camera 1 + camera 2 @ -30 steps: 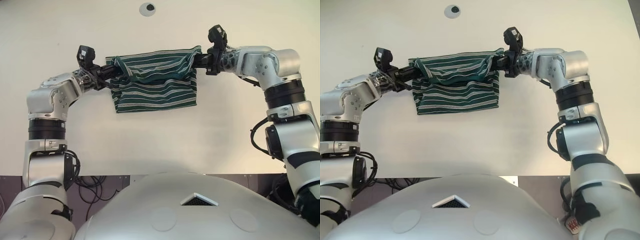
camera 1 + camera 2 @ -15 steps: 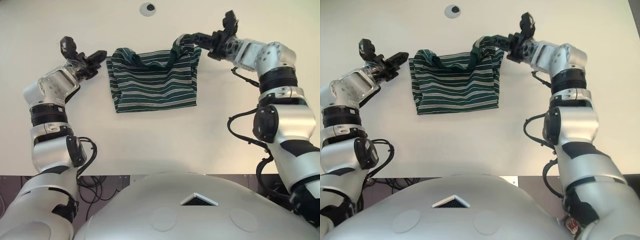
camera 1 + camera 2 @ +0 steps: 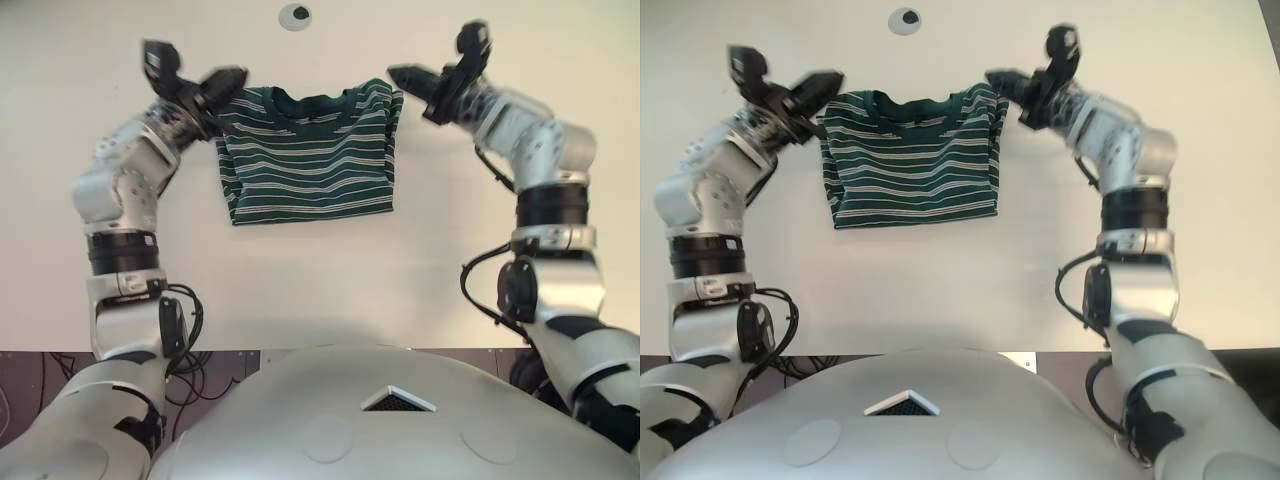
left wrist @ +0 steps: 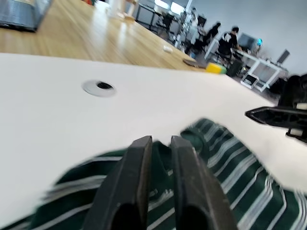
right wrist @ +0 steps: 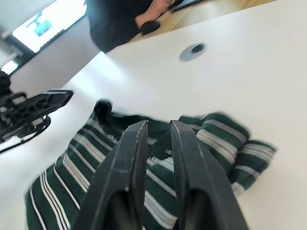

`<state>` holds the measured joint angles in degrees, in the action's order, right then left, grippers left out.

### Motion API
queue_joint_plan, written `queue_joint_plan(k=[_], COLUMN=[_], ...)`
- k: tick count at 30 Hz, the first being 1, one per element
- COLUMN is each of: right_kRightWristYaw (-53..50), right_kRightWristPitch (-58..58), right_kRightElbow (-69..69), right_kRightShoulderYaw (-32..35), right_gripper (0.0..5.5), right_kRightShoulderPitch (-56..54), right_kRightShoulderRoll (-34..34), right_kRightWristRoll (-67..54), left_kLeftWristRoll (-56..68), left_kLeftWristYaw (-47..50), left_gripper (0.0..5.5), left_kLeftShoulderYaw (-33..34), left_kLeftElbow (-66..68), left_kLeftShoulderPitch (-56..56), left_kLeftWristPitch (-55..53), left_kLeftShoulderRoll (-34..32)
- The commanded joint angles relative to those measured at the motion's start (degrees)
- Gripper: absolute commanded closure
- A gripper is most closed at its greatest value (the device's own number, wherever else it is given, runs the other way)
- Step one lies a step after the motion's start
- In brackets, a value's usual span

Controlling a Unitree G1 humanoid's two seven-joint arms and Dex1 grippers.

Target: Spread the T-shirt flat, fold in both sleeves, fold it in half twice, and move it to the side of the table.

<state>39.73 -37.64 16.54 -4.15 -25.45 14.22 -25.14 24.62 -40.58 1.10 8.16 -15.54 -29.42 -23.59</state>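
Observation:
A dark green T-shirt [image 3: 305, 155] with white stripes lies on the white table [image 3: 320, 270], its collar toward the far edge and its sleeves tucked in. My left gripper [image 3: 232, 76] hovers just above the shirt's far left corner, shut and holding nothing. Its fingers [image 4: 139, 158] point over the striped cloth [image 4: 230, 167]. My right gripper [image 3: 395, 72] is raised beside the far right corner, also shut and empty. The left wrist view catches it as a dark point [image 4: 259, 114] farther off. Below the right gripper [image 5: 156, 123] lies the shirt's shoulder [image 5: 225, 139].
A round cable grommet [image 3: 295, 15] sits in the table beyond the shirt's collar. Bare white tabletop stretches on both sides of the shirt and toward the near edge [image 3: 300, 348]. Wooden desks and people fill the room behind [image 4: 211, 38].
Both grippers have let go of the shirt's upper edge and lifted off it. The raised edge has dropped, so the shirt lies flat with its collar showing.

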Motion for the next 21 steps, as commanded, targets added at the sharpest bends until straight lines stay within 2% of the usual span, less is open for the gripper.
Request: queue_joint_plan(k=[1,4,7,9,12,16,18,21], right_kRightWristYaw=[-1.13,-5.53,-10.32,-10.45,-8.32,-1.28,1.22,2.45], right_kRightWristPitch=[3.22,8.28,15.54,16.78,16.22,13.47,11.56,8.02], right_kRightElbow=[-2.25,2.56,7.86,5.24,-4.20,-24.95,-35.16,-46.17], right_kRightShoulderYaw=[-4.94,-8.83,-13.49,-15.33,-19.18,-26.12,-29.24,-32.65], right_gripper=[5.40,5.48,5.48,5.48,5.48,5.48,5.48,5.48], right_kRightShoulderPitch=[3.36,2.73,2.23,5.09,11.79,25.76,31.49,35.42], right_kRightShoulderRoll=[-0.61,-1.54,0.37,3.13,8.64,18.54,20.82,20.21], right_kRightWristRoll=[4.81,12.19,21.59,24.96,29.86,32.21,30.16,27.02], left_kLeftWristRoll=[-6.55,-8.29,-10.79,-15.87,-19.61,-21.93,-23.43,-26.73], left_kLeftWristYaw=[0.35,0.91,-0.48,0.90,1.74,0.60,-0.30,-1.39], left_gripper=[5.45,5.49,5.49,5.49,5.49,5.49,5.49,5.49], left_kLeftShoulderYaw=[-6.22,-7.02,-8.89,-10.77,-11.42,-12.60,-14.25,-18.36], left_kLeftElbow=[-1.01,-0.14,-0.95,3.46,7.23,10.51,12.64,16.46], left_kLeftShoulderPitch=[1.57,1.68,3.72,3.10,2.61,-0.62,-3.71,-9.45], left_kLeftWristPitch=[0.80,0.63,1.00,4.75,7.24,10.64,12.64,17.48], left_kLeftShoulderRoll=[-1.31,-1.16,-3.37,-5.32,-7.09,-6.94,-5.86,-2.35])
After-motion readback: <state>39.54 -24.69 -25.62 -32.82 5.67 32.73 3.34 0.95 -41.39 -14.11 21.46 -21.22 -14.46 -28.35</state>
